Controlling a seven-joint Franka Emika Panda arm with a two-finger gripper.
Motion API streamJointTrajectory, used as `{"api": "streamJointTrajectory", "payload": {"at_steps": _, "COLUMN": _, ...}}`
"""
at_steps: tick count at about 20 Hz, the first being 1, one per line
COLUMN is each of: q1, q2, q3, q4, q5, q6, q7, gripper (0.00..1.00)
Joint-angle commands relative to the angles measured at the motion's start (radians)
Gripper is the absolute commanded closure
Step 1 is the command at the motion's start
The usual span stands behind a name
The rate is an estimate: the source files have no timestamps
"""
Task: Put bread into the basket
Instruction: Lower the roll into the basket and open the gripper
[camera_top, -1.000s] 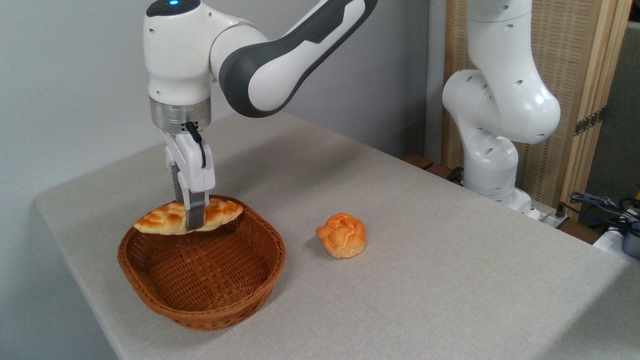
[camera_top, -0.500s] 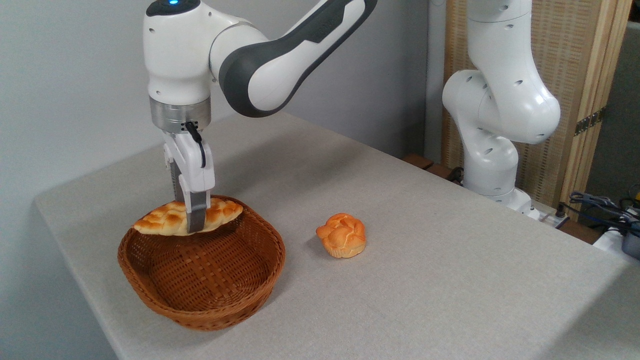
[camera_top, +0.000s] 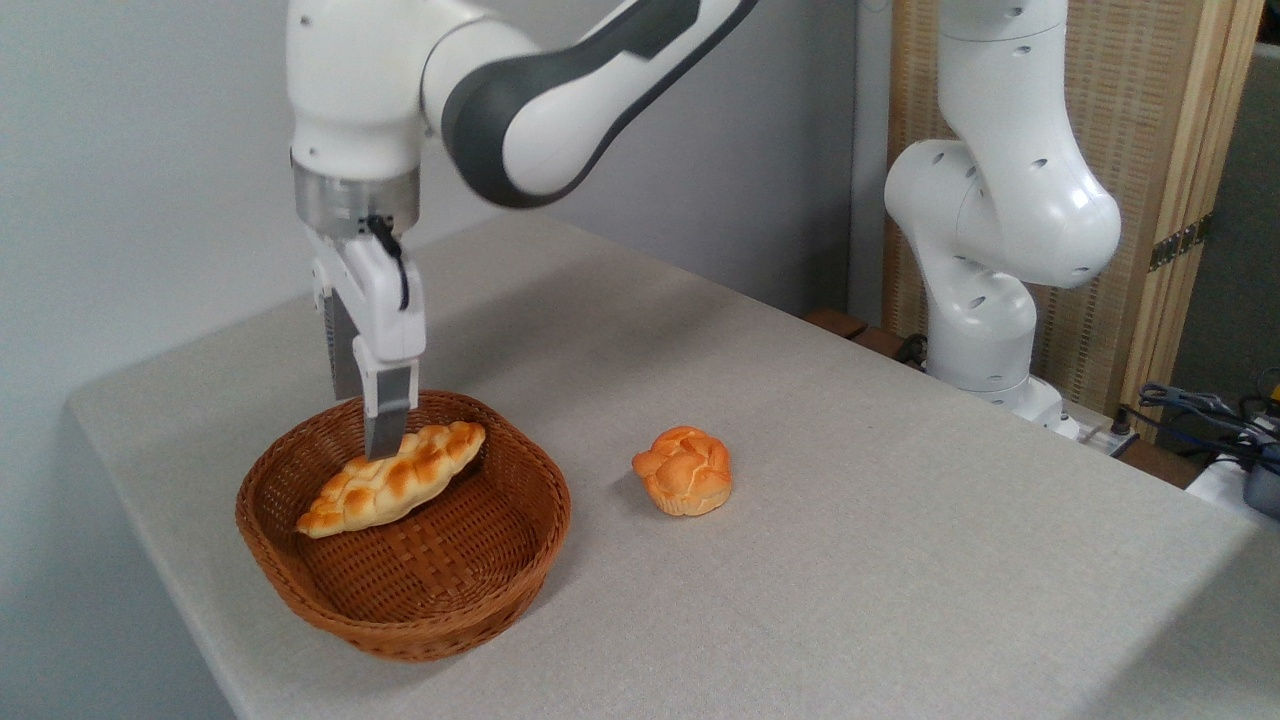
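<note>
Inside the basket (camera_top: 300, 585), toward its rear left: the bread (camera_top: 392, 479), lying slantwise on the woven floor, one pointed end low at front left, the other up against the rear wall. Directly above the loaf's middle: the end effector (camera_top: 366, 425), fingers spread apart, gripping nothing, near fingertip just over the crust. On the table (camera_top: 850, 520), right of the basket and apart from it: a small round orange bun (camera_top: 684, 470)
</note>
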Motion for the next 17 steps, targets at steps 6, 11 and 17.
{"api": "streamJointTrajectory", "payload": {"at_steps": 6, "q1": 0.007, "q2": -0.095, "q3": 0.150, "q4": 0.182, "q5": 0.038, "q6": -0.428, "q7": 0.003, "gripper": 0.00}}
{"api": "streamJointTrajectory", "payload": {"at_steps": 11, "q1": 0.009, "q2": -0.076, "q3": 0.178, "q4": 0.270, "q5": 0.084, "q6": -0.551, "q7": 0.004, "gripper": 0.00}}
{"api": "streamJointTrajectory", "payload": {"at_steps": 17, "q1": 0.012, "q2": -0.080, "q3": 0.176, "q4": 0.265, "q5": 0.084, "q6": -0.553, "q7": -0.005, "gripper": 0.00}}
